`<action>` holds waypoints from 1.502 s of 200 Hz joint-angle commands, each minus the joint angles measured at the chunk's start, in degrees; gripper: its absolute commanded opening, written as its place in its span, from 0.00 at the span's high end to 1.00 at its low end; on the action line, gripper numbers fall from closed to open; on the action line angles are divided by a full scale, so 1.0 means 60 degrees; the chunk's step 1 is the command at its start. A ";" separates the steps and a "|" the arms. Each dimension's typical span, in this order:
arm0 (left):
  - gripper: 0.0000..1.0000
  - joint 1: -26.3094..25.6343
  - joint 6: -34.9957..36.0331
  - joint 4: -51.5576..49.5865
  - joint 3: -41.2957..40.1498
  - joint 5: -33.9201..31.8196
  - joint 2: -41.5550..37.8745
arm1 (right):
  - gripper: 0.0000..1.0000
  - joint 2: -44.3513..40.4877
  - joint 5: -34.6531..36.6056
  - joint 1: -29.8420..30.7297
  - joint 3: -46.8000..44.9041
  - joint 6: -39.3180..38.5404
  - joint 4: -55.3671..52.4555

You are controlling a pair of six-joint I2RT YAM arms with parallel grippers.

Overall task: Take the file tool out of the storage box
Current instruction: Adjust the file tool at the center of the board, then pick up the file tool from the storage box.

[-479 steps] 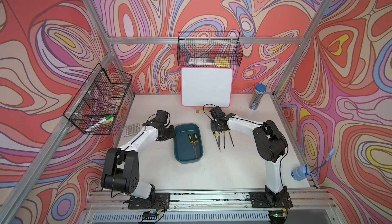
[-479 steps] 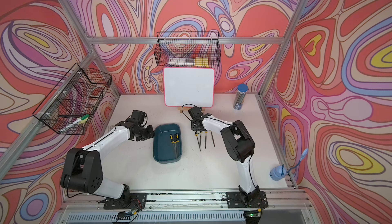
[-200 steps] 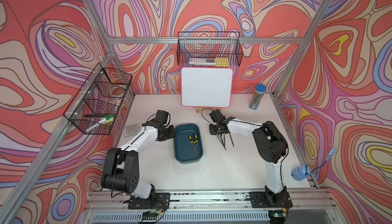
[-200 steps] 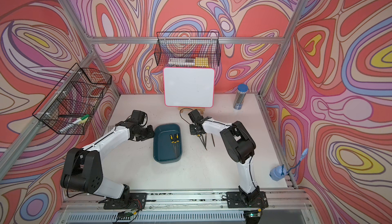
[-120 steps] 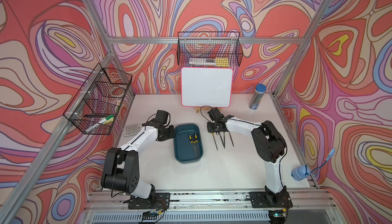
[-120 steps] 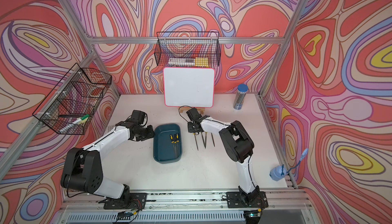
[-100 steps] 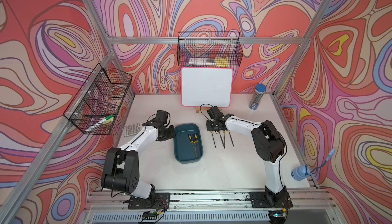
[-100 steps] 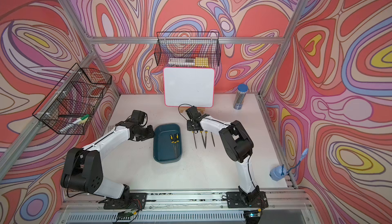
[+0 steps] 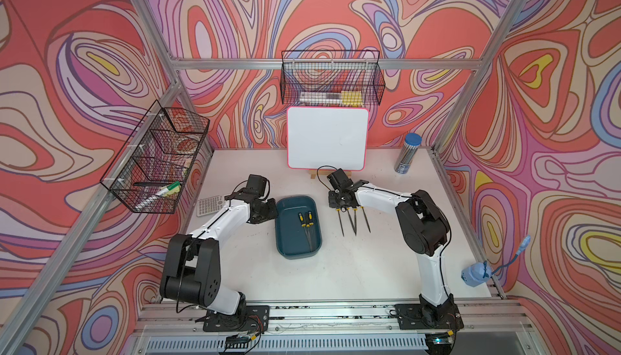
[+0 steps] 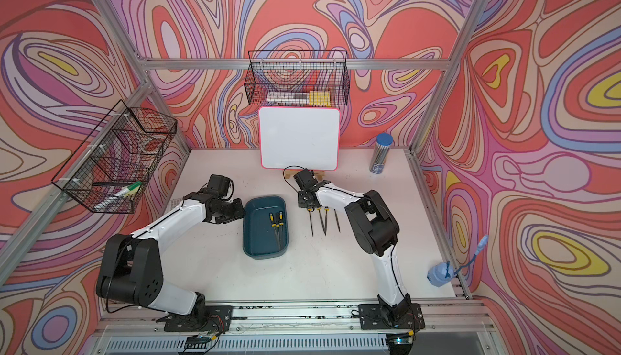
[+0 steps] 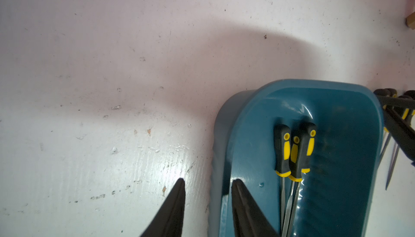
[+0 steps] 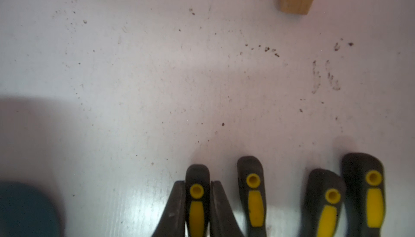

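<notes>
Right tool (image 9: 339, 206) sits at about 2 o'clock from the storage box (image 9: 281, 235) in both top views. Its tips point at the top end of a row of files (image 9: 353, 222) that lie on the bench (image 9: 336, 276) at 3 o'clock from the box, side by side, with sharp ends toward 6 o'clock. The box stands near the middle of the bench. Inside it, nearer its 3 o'clock wall, lie more files (image 9: 307, 224) with yellow and black handles. At the box's 10 o'clock edge, right by the rim, is the left tool (image 9: 273, 213). A whiteboard (image 9: 326, 138) stands at 12 o'clock on the bench, a blue-capped tube (image 9: 407, 158) at 1 o'clock and a calculator (image 9: 209, 204) at 9 o'clock.

From the left wrist, the left tool (image 11: 207, 182) has one finger (image 11: 171, 213) outside the box wall and the other finger inside the box. A thin strip of bench shows between the outer finger and the wall, so it does not squeeze the wall. Three files lie close together in the box.

From the right wrist, the right tool (image 12: 197, 186) is closed on the handle of one file (image 12: 196, 211), with both fingers (image 12: 176, 202) pressed to its sides. Three other handles (image 12: 252, 191) lie beside it on the bench, clear of the fingers.
</notes>
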 commanded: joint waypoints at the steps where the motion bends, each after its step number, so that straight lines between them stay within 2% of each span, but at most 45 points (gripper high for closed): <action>1: 0.61 0.0063 0.0124 -0.0247 -0.0029 -0.0055 0.0062 | 0.85 0.0119 0.0328 -0.0065 -0.0033 -0.0071 -0.0190; 15: 0.61 0.0063 0.0109 -0.0234 -0.0044 -0.0035 0.0064 | 0.79 0.0089 0.0372 -0.0067 -0.0033 -0.0113 -0.0222; 41: 0.61 0.0063 0.0087 -0.0194 -0.0087 0.0006 0.0045 | 0.61 -0.0144 0.0318 -0.0067 0.0021 -0.0240 -0.0114; 58: 0.61 0.0063 0.0072 -0.0214 -0.0074 0.0047 0.0047 | 0.58 -0.0418 0.0100 -0.0010 0.0128 -0.0365 0.0071; 86: 0.61 0.0063 0.0002 -0.0145 -0.0059 0.0088 0.0009 | 0.57 -0.0979 -0.0209 0.0302 0.0143 -0.0708 0.0813; 113: 0.61 0.0063 -0.0031 -0.0145 -0.0015 0.0097 0.0005 | 0.59 -0.1184 -0.0316 0.1039 0.0386 -0.1083 0.1161; 163: 0.61 0.0063 -0.0060 -0.0145 -0.0037 0.0056 -0.0011 | 0.60 -0.0421 -0.0744 0.2291 0.1155 -0.0973 0.0845; 233: 0.61 0.0063 0.0028 -0.0306 0.0020 -0.0034 -0.0049 | 0.61 0.0805 -0.0447 0.2540 0.2152 -0.0516 -0.0535; 300: 0.61 0.0063 -0.0029 -0.0233 0.0073 0.0063 0.0049 | 0.61 0.1113 -0.0707 0.2587 0.2341 -0.0735 -0.0864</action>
